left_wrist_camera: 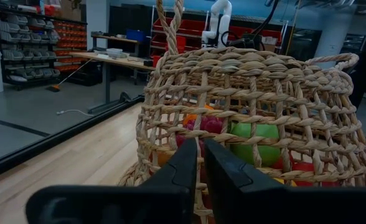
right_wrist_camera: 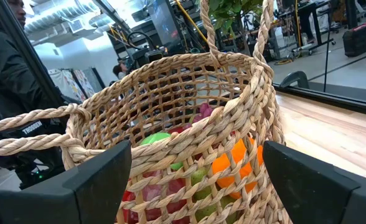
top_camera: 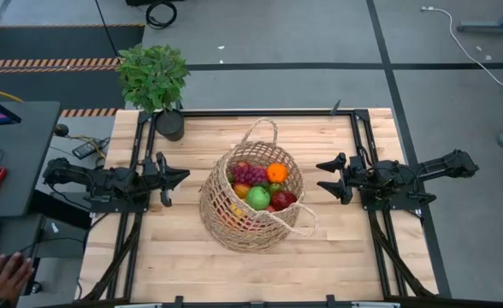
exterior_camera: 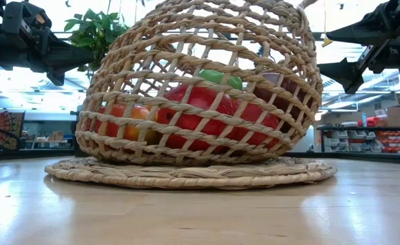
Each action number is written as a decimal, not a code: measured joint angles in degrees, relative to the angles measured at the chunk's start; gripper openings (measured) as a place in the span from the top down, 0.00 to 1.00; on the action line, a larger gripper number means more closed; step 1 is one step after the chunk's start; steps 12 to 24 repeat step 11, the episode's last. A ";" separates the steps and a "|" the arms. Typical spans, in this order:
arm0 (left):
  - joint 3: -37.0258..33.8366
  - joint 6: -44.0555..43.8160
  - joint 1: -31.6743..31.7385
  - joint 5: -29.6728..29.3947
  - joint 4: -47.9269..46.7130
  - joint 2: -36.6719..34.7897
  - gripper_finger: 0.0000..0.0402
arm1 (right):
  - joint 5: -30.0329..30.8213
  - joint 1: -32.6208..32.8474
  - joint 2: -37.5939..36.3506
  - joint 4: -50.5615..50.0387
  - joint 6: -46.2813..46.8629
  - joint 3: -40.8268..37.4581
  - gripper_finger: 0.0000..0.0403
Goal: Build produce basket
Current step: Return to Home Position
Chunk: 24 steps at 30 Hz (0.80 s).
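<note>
left hand [top_camera: 181,176] on the left of the desk [top_camera: 149,248], fingers pressed together, holding nothing. basket [top_camera: 215,205] stands upright mid-desk, mouth up. it has two loop handles, one at the far rim and one near-right, so the handle line runs diagonally. on top: one bunch of grapes [top_camera: 250,174], one orange [top_camera: 276,172], one green apple [top_camera: 258,198], one red apple [top_camera: 284,201]. the low and wrist views show red and orange pieces lower down through the weave. right hand [top_camera: 320,174] on the right, fingers spread wide, empty.

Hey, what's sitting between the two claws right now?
The basket, filled with produce, sits between the left claw and the right claw, with bare tabletop on each side. The high view shows it.
</note>
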 joint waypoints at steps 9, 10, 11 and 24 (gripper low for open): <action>-0.02 0.00 0.00 0.00 -0.02 -0.02 0.93 | 0.01 0.00 0.00 -0.01 0.00 0.00 0.09; -0.01 0.00 0.02 0.00 -0.02 -0.01 0.92 | 0.01 0.00 -0.01 0.01 0.00 0.00 0.09; -0.01 0.00 0.01 0.00 -0.02 -0.02 0.92 | 0.01 0.00 -0.02 0.01 0.00 0.00 0.09; -0.01 0.00 0.01 0.00 -0.02 -0.02 0.92 | 0.01 0.00 -0.02 0.01 0.00 0.00 0.09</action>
